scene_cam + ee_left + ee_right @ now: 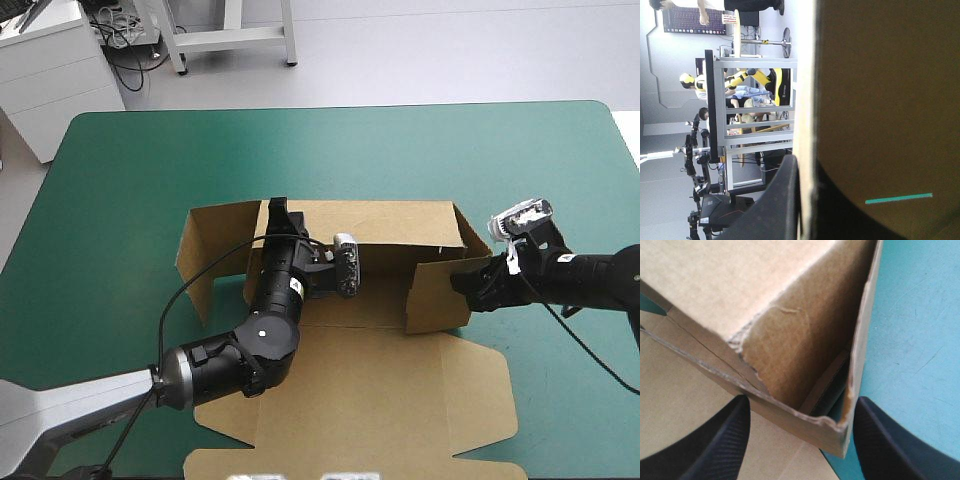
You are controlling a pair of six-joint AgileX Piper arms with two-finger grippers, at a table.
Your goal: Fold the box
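Sitting mid-worktop (330,150), box (380,305) half up: back wall (400,225) and right wall (437,295) standing, lid (380,395) lying flat toward the robot. Pinching back wall's top edge with left claw (278,210), board clamped between the fingers, likely keeping that wall upright. Straddling right wall's near corner with right claw (468,285), fingers wide and gripping nothing, probably lining up to tuck it in.

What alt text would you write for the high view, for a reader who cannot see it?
A brown box sits half folded on the teal-green table, back wall upright, lid flat. The left gripper grips the back wall's top edge; the right gripper is at the raised right-hand flap.
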